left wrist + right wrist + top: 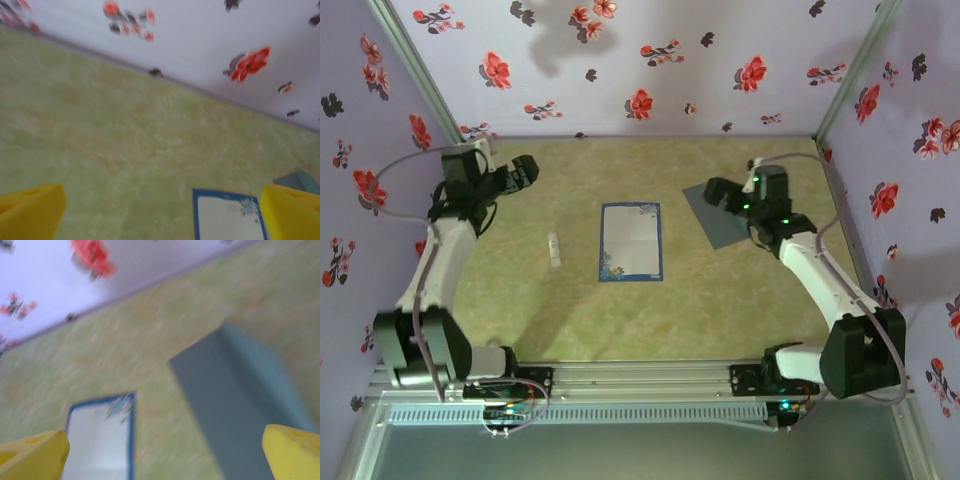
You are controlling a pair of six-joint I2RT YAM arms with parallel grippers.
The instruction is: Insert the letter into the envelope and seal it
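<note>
My left gripper [523,172] and right gripper [717,190] are both wide apart and empty, the letter [631,241] lies flat between them, the envelope [713,228] near its right side, so I should go down slowly and pinch the letter's edge softly.

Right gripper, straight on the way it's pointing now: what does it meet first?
Probably the envelope, lying just ahead of the open right gripper. The view is blurred, so it might touch the table beside the envelope's edge instead.
</note>
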